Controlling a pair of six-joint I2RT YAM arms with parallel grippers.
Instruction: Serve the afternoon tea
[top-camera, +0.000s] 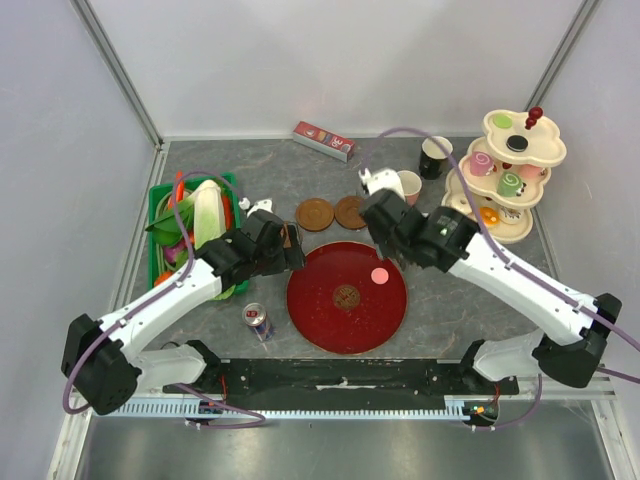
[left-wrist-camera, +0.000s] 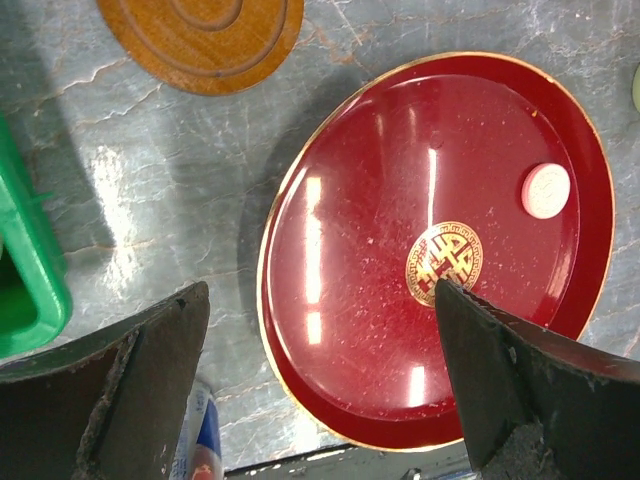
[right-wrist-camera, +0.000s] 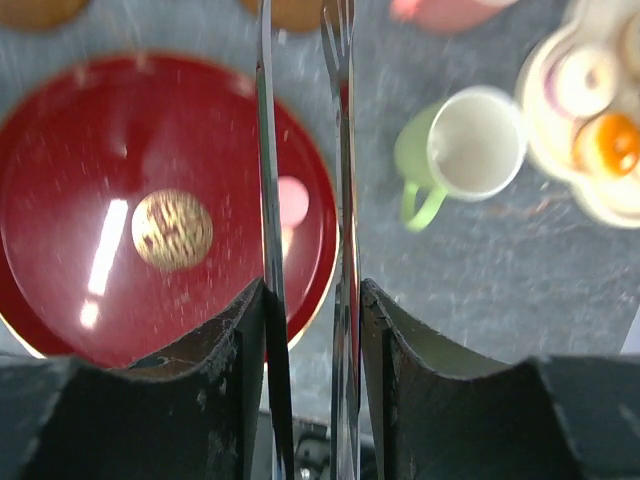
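On the red tray (top-camera: 318, 318), towards its far right rim, lies a single pink macaron (top-camera: 379, 275), well clear of the gold emblem at the tray's middle. The right gripper (right-wrist-camera: 312, 290) hangs over that same rim with its fingers closed on a pair of metal tongs (right-wrist-camera: 265, 150). The two blades stand a narrow gap apart, and the macaron shows between them (whether they touch it I cannot tell). The left gripper (left-wrist-camera: 320, 292) hovers over the tray's left rim, fingers spread wide and holding nothing.

Just beyond the tray's far edge sit two brown saucers (top-camera: 314, 213), side by side. To the tray's right, the wrist view shows the pale green mug (right-wrist-camera: 470, 145) upright on the table. Farther off beyond the tray to the right stand the pink mug (top-camera: 409, 186) and black mug (top-camera: 435, 157), then the cream three-tier stand (top-camera: 545, 150) bearing pastries. Left of the tray are a green crate (top-camera: 158, 200) and, near its left rim, a small can (top-camera: 259, 320).
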